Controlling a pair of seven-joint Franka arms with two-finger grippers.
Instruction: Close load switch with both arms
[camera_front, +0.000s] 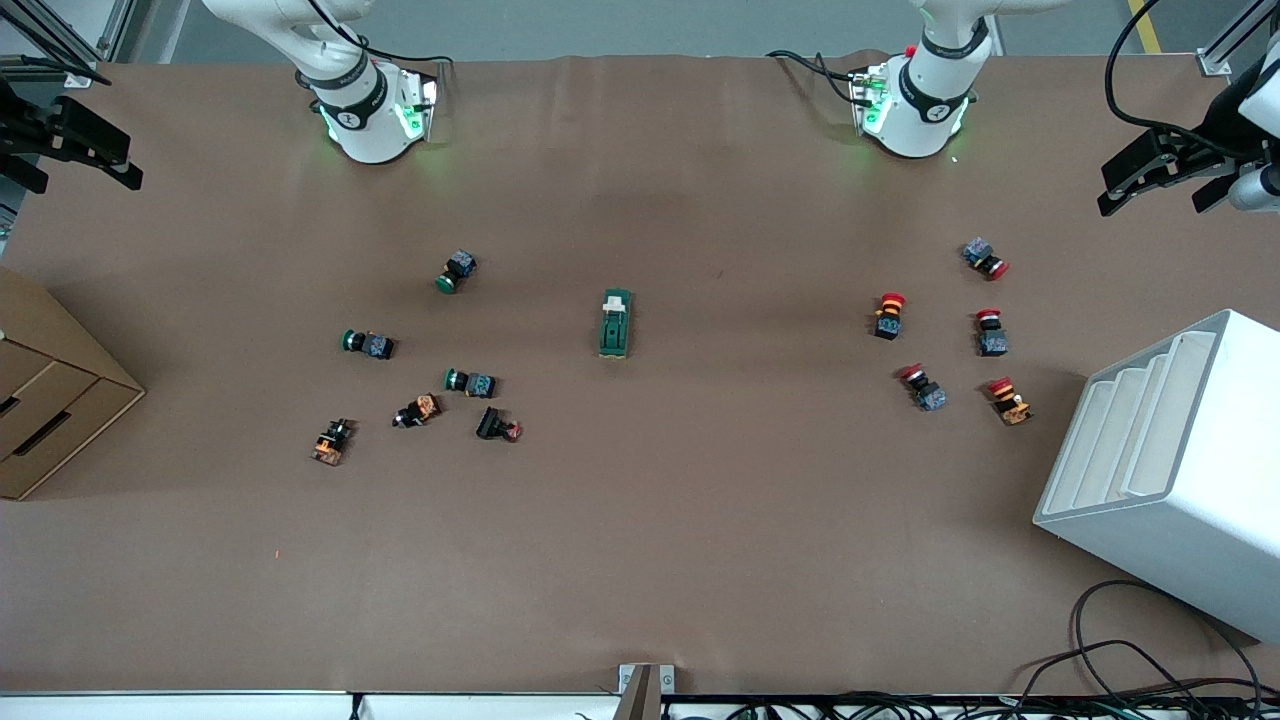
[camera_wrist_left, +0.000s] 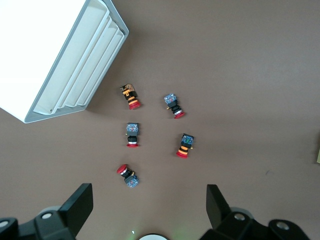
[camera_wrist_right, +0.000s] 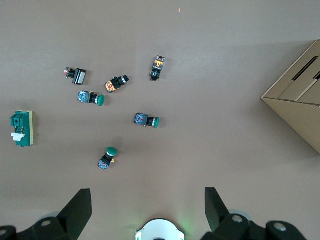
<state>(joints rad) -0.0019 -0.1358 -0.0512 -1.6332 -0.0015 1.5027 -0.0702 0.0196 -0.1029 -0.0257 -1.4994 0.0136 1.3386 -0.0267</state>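
Both claws, left (camera_front: 1150, 180) and right (camera_front: 85, 150), spread wide, high above table ends.

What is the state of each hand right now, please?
Left hand: open, holding nothing, up over the red push-buttons.
Right hand: open, holding nothing, up over the green push-buttons.

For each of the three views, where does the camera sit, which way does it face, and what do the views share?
Front view: high across the table, facing both arm bases; load switch mid-table.
Left wrist view: looks down past the open left pincer at red push-buttons and white rack.
Right wrist view: looks down past the open right pincer at green push-buttons.
Shared: front and right wrist views show the load switch.
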